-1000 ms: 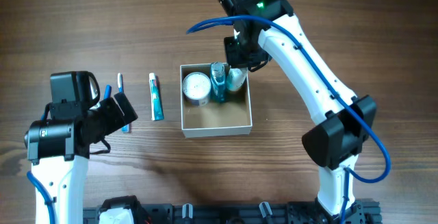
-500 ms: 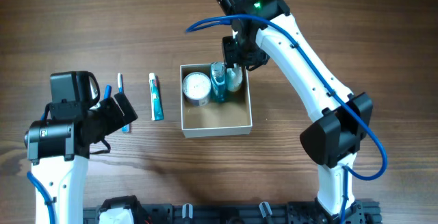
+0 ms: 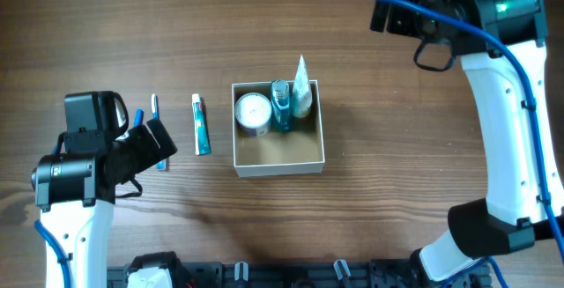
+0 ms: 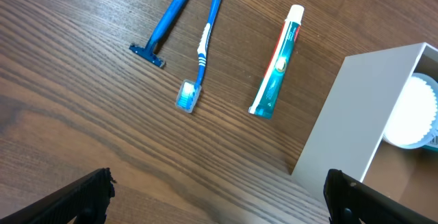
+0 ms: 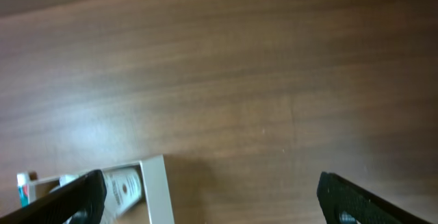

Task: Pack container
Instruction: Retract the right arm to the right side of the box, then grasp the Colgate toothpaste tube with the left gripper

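Observation:
The container (image 3: 278, 168), a square white-walled box with a tan inside, stands mid-table. In its back half are a round white jar (image 3: 253, 112), a teal bottle (image 3: 281, 105) and a white tube (image 3: 301, 88) leaning out over the back right corner. My right gripper (image 3: 397, 19) is open and empty, high at the back right, well away from the box. Its wrist view is blurred and catches the container's corner (image 5: 154, 183) and the tube (image 5: 123, 186). My left gripper (image 4: 220, 203) hangs open over bare wood left of the container (image 4: 356, 121).
A teal toothpaste tube (image 3: 202, 123) lies just left of the box, then a blue-white toothbrush (image 4: 202, 42) and a blue razor (image 4: 164, 22) further left. The jar (image 4: 414, 114) shows inside the box. Dark fixtures (image 3: 264, 275) line the table's front edge.
My right gripper opened, let go of the white tube at the container's back right corner, and swung up and away to the right. The left arm stayed still.

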### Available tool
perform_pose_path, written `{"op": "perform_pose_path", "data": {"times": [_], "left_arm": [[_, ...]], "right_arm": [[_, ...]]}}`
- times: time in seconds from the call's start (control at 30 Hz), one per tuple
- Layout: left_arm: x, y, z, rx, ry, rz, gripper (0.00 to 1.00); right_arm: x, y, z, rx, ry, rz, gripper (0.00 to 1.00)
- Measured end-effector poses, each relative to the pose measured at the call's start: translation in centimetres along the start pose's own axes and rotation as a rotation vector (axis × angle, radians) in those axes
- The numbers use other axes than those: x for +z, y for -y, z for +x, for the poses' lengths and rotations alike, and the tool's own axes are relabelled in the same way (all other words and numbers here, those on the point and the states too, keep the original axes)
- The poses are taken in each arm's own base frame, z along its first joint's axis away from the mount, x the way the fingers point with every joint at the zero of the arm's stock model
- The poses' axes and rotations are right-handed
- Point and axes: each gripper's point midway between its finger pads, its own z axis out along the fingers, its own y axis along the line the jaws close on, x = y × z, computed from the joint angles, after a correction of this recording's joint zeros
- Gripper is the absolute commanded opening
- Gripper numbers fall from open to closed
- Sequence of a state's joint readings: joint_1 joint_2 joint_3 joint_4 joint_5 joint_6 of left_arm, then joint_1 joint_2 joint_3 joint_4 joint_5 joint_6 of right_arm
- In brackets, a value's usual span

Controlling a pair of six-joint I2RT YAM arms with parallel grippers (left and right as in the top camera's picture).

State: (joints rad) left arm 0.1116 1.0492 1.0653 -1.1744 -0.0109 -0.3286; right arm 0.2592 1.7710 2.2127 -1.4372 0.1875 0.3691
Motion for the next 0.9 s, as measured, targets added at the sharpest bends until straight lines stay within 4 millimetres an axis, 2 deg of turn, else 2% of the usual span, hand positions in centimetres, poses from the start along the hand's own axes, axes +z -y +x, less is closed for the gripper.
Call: {"op": "perform_pose_path", "data": {"times": [0.13, 0.17, 0.23, 0.27, 0.33, 0.43, 0.5, 0.63, 0.73, 0.8, 0.83, 0.9], "left_arm": [[0.0, 0.0, 0.0, 0.000, 0.001, 0.001, 1.00], [0.0, 0.0, 0.0, 0.000, 0.000, 0.000, 1.00], [0.0, 0.0, 0.0, 0.000, 0.000, 0.000, 1.00], [0.0, 0.0, 0.0, 0.000, 0.001, 0.001, 1.00], [0.0, 0.0, 0.0, -0.001, 0.002, 0.001, 1.00], [-0.1, 0.1, -0.3, -0.005, 0.013, 0.005, 1.00], [-0.2, 0.4, -0.7, -0.007, 0.028, 0.016, 1.00], [-0.3, 1.8, -1.3, 0.007, 0.051, 0.080, 0.99], [-0.6, 3.9, -1.8, 0.068, 0.030, 0.103, 0.99], [-0.8, 6.4, -4.0, 0.121, 0.017, 0.114, 1.00], [-0.5, 7.3, -5.2, 0.131, 0.005, 0.108, 1.00], [2.1, 8.5, -7.1, 0.135, -0.042, 0.080, 1.00]], "right_arm": [[-2.2, 0.8, 1.8, -0.041, 0.005, -0.009, 1.00], [-3.4, 1.5, 2.7, -0.043, 0.024, -0.015, 1.00], [-4.4, 2.7, 4.1, -0.036, 0.058, -0.028, 1.00], [-4.3, 3.7, 5.7, -0.022, 0.054, -0.029, 1.00], [-2.8, 4.9, 8.0, 0.001, 0.054, -0.052, 1.00], [2.2, 6.2, 16.6, 0.021, -0.089, -0.075, 1.00], [5.0, 6.8, 20.1, 0.066, -0.132, -0.066, 1.00], [9.4, 7.6, 25.0, 0.103, -0.212, -0.032, 1.00], [10.4, 7.6, 25.6, 0.098, -0.206, -0.035, 1.00], [10.5, 7.5, 25.3, 0.088, -0.190, -0.042, 1.00], [10.6, 7.5, 25.1, 0.085, -0.185, -0.044, 1.00], [10.6, 7.5, 25.2, 0.081, -0.185, -0.044, 1.00]]}}
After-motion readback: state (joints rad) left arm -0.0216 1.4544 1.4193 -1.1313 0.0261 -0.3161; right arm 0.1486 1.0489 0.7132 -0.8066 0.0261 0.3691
